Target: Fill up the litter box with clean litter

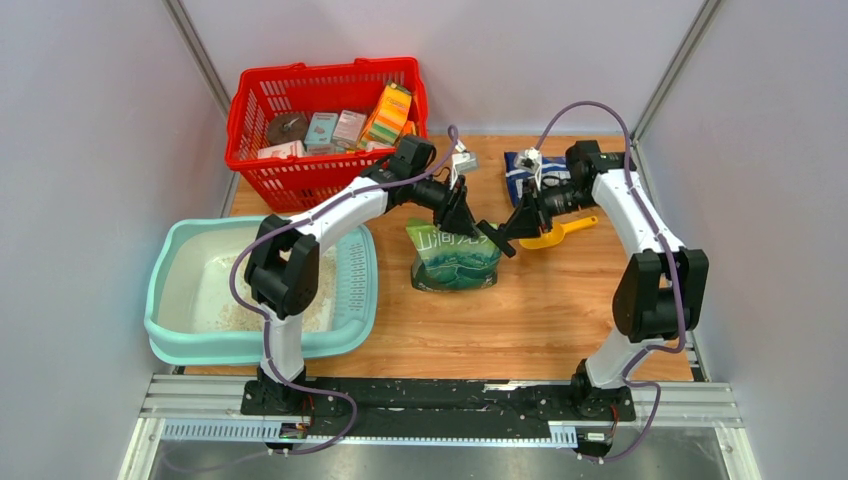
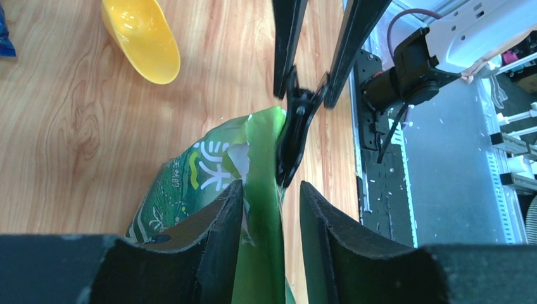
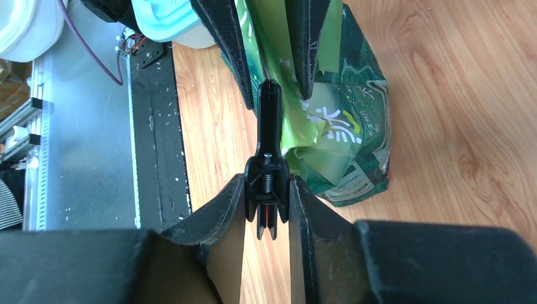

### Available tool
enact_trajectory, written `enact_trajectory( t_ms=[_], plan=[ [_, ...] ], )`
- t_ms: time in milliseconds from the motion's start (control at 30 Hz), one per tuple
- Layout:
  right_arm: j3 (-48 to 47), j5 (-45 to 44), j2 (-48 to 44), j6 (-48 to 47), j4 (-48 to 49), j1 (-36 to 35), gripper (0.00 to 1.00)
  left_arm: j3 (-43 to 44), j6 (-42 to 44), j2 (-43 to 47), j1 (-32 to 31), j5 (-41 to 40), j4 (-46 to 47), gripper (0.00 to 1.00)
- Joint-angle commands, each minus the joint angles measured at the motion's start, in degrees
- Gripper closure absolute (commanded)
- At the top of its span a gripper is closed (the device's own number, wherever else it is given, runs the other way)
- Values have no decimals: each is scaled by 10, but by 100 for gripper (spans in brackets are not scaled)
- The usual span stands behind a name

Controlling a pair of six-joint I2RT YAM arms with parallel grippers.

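I count one green bag (image 2: 190,183) between my left fingers (image 2: 215,240), one black clip (image 3: 267,158) between my right fingers (image 3: 215,221), and away from them one yellow scoop (image 2: 142,38), one litter box (image 1: 158,290), one red basket (image 1: 290,185).

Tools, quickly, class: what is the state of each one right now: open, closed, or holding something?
Left tool: open, one finger on each side of the bag top.
Right tool: closed on the clip.

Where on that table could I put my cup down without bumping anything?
Bare wood between the green bag and the near edge, from the litter box to the right arm. Crowded behind the bag: red basket, blue pouch, yellow scoop.
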State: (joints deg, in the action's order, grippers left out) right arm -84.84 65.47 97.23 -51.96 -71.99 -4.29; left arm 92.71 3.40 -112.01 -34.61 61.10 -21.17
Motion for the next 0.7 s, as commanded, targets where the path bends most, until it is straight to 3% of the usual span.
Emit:
enact_trajectory(
  t_ms=[0,133,300,667],
  plan=[
    [-46,-17,-44,-45,-41,10,100,25,39,3,11,7,-41,54],
    [-43,-34,-51,-72,-56,7,100,15,39,6,18,9,-37,53],
    [-31,-42,-38,-73,-56,-2,100,2,-18,10,17,17,43,51],
    [-65,-89,15,-17,-26,-26,100,12,14,4,2,42,16,49]
  ],
)
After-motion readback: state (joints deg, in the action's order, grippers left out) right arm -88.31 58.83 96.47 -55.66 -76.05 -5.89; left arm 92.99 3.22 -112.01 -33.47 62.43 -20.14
